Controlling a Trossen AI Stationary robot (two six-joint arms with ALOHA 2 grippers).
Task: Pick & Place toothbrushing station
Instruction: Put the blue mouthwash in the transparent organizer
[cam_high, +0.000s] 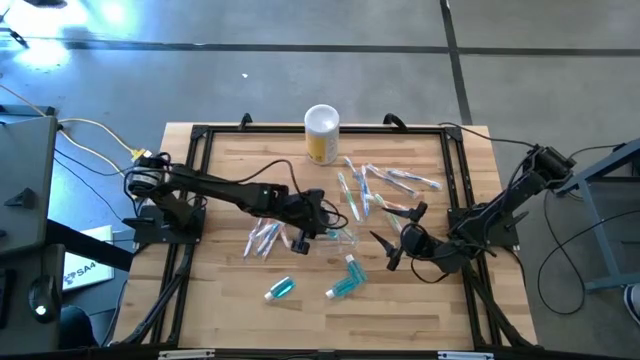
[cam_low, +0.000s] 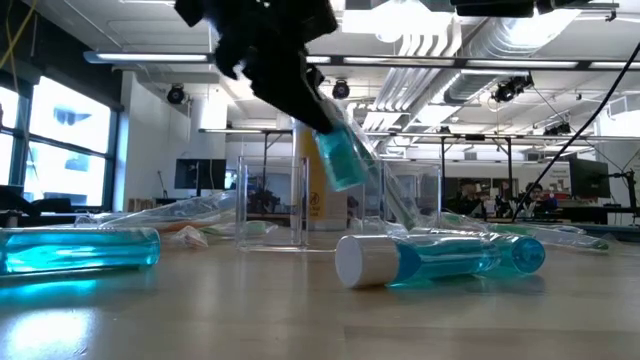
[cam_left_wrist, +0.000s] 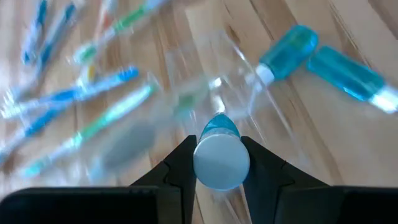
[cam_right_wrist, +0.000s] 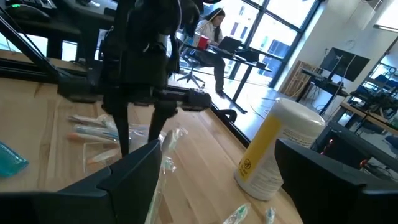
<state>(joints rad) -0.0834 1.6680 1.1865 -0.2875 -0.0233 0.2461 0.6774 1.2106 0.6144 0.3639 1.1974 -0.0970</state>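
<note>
left gripper (cam_left_wrist: 217, 163) clamping teal bottle (cam_left_wrist: 219, 152) — above clear box (cam_high: 338, 238), right gripper (cam_high: 398, 238) spread

Overhead, table-level (near bottles), two wrist-mounted.

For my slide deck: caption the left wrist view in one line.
Left gripper clamps a white-capped teal mouthwash bottle above a clear plastic box and scattered toothbrushes.

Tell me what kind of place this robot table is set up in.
Probably an open-plan lab or workshop. The low view shows exposed ceiling ducts and monitors beyond the wooden table; the right wrist view shows a person seated at a desk near big windows.
</note>
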